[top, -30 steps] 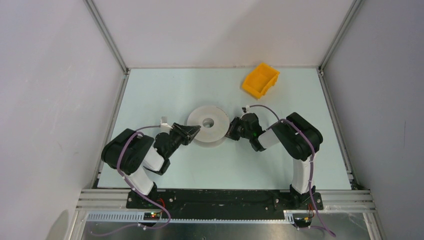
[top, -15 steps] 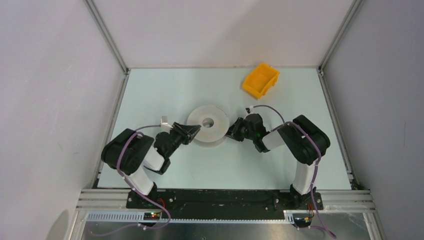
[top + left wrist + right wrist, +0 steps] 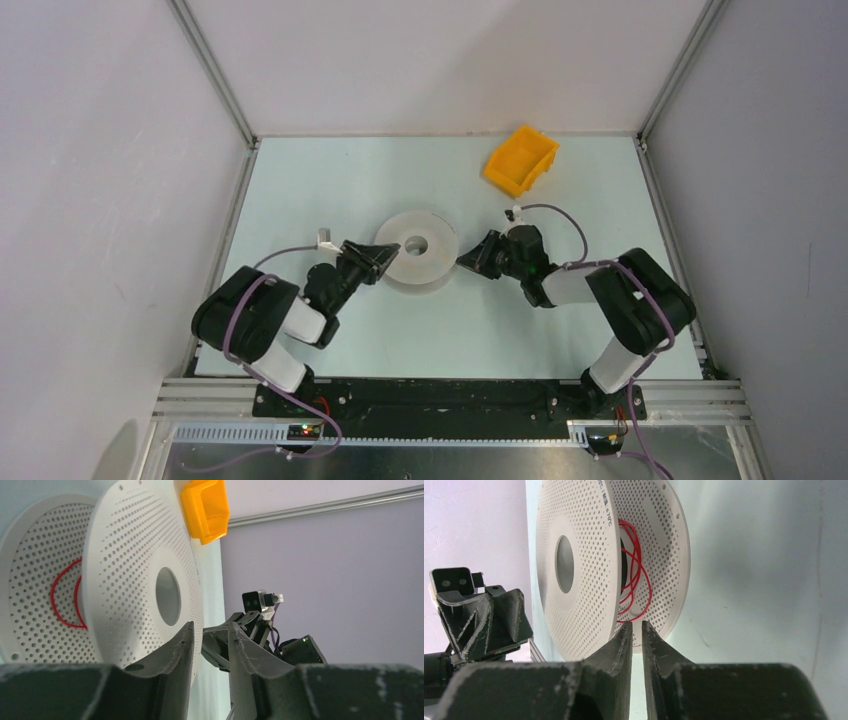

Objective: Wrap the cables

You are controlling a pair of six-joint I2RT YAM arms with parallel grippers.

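A white perforated spool [image 3: 437, 236] lies flat at the table's middle. Thin red cable [image 3: 640, 569] hangs in loose loops between its two flanges, and it also shows in the left wrist view [image 3: 51, 592]. My left gripper [image 3: 391, 257] is at the spool's left rim, turned on its side. Its jaws [image 3: 210, 631] stand a little apart with nothing between them. My right gripper [image 3: 464, 263] is at the spool's right rim. Its jaws [image 3: 637, 625] are all but closed, their tips level with the lowest red loop. I cannot tell if the wire is pinched.
A yellow bin [image 3: 520, 160] sits at the back right, also seen in the left wrist view [image 3: 205, 510]. Aluminium frame rails and grey walls close in the table on three sides.
My right arm's elbow has swung out to the right and its gripper has drawn slightly right along the spool's rim. The left arm has shifted a little. The spool has stayed put.
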